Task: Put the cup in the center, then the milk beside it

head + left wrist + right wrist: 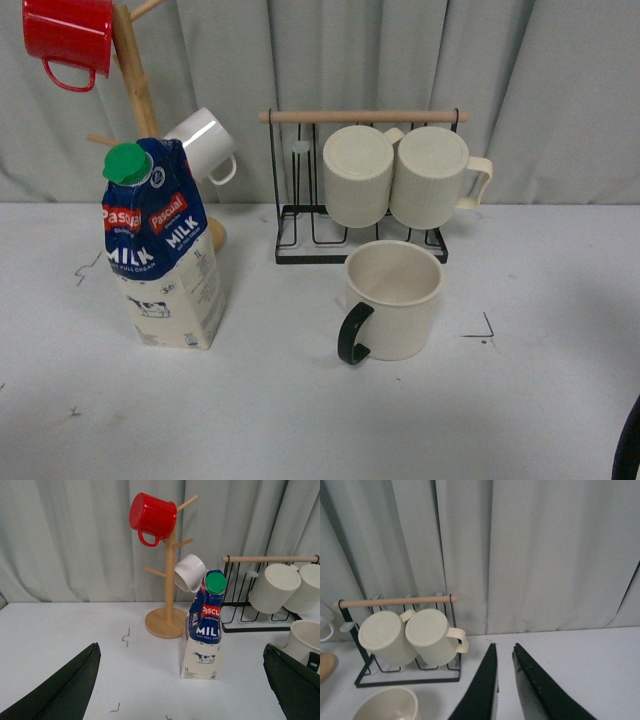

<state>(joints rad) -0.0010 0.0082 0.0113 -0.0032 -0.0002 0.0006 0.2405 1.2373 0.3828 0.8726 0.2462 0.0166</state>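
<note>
Just in front of the rack (pixel 300 245), the cup (pixel 395 295) is standing upright, its handle pointing away from the rack. The milk (pixel 165 260) is standing left of the rack, apart from it. The left gripper (pixel 181 649) is hanging spread wide, empty; the right gripper (pixel 504 647) is moving, almost closed, gripping nothing.

Counts: milk carton (pixel 160 255), one. Black-handled cup (pixel 395 300), one. Ribbed cream mugs (pixel 358 175) (pixel 430 175), two. Wire rack (pixel 300 215), one, far. Red mug (pixel 68 35), one. Small white mug (pixel 205 143), one. Wooden mug tree (pixel 132 70), one, far left.
</note>
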